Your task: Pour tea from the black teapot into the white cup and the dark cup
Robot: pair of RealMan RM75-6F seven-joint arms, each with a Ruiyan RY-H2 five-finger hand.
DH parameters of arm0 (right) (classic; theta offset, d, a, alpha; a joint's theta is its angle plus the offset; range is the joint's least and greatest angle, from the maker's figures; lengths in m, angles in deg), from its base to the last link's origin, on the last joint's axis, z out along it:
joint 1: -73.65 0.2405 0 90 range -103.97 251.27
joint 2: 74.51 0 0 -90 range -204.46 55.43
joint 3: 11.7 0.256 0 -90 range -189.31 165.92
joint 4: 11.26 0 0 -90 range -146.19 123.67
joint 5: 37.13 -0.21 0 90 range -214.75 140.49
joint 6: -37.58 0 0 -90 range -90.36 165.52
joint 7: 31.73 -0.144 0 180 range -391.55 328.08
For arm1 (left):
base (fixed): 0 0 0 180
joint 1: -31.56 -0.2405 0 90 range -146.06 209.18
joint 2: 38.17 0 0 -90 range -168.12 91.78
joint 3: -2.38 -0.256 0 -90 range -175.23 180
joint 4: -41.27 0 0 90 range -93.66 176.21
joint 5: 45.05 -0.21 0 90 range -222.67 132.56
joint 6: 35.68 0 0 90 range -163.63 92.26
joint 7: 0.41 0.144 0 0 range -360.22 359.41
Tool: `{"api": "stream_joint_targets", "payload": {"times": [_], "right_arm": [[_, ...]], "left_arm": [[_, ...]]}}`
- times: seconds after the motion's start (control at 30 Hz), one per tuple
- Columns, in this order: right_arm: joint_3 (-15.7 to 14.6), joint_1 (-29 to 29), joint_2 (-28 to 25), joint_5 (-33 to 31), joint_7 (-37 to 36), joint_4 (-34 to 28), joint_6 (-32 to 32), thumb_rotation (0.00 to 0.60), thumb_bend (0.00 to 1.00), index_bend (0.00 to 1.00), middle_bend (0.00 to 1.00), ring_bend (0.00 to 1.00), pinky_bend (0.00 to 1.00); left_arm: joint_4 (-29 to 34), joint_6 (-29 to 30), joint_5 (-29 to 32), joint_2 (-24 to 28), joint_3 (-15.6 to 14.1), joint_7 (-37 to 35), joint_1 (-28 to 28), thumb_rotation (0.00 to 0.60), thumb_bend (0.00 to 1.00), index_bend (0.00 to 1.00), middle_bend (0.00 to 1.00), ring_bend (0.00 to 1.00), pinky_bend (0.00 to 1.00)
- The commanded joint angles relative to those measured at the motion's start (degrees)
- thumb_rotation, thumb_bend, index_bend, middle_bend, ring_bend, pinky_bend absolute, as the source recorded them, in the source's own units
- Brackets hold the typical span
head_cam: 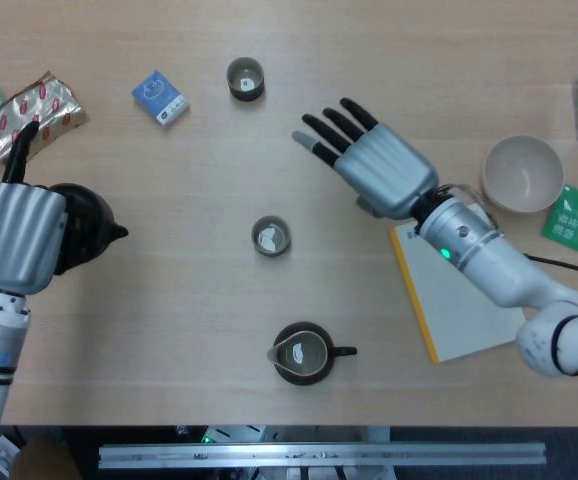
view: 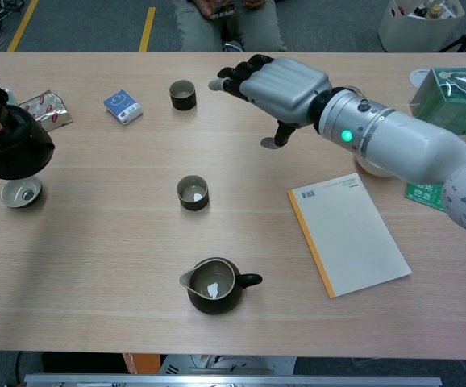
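Observation:
At the table's left, my left hand grips the black teapot and holds it in the air. In the chest view the teapot hangs just above the small white cup; the head view hides that cup. A dark cup stands alone mid-table with a pale patch showing inside it. My right hand hovers open, fingers spread, up and to the right of that cup, well clear of it.
A second dark cup stands at the back beside a blue packet. A dark pitcher sits near the front edge. A notebook, a pale bowl and a green box are on the right; foil packets lie far left.

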Motion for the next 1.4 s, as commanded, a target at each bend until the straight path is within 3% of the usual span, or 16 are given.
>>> {"api": "stream_joint_targets", "payload": {"times": [0.03,0.27,0.57,0.9,1.4], "right_arm": [[-0.13,-2.95,-5.23,1.97,-1.74,-3.41,3.16,0.6,0.19,0.0,0.04,0.0,0.04],[-0.48,-7.44,-12.64,5.23,-5.29,-8.05,6.9,0.6,0.19,0.0,0.05,0.0,0.04],[-4.61,-15.52,-20.73,12.66,-11.52,-12.35,11.21,0.6,0.19,0.03,0.12,0.0,0.04],[-8.93,-24.97,-23.35,22.52,-15.8,-13.39,18.51,0.6,0.19,0.06,0.14,0.02,0.04],[-11.36,-33.24,-25.98,30.59,-18.69,-12.09,22.17,0.6,0.19,0.06,0.14,0.02,0.04]], "left_arm": [[0.55,-0.57,0.16,-0.27,0.21,0.95,0.5,0.599,0.31,0.99,1.0,0.87,0.0],[1.28,-1.77,0.6,-1.2,0.54,2.43,1.55,0.599,0.31,0.99,1.0,0.87,0.0],[0.52,-3.09,2.37,-2.68,1.03,2.86,2.55,0.599,0.31,0.99,1.0,0.87,0.0],[-0.81,-3.9,3.67,-4.51,1.25,3.29,3.4,0.598,0.31,0.99,1.0,0.87,0.0],[-1.64,-6.34,4.67,-8.33,1.54,6.09,6.01,0.599,0.31,0.99,1.0,0.87,0.0]]}}
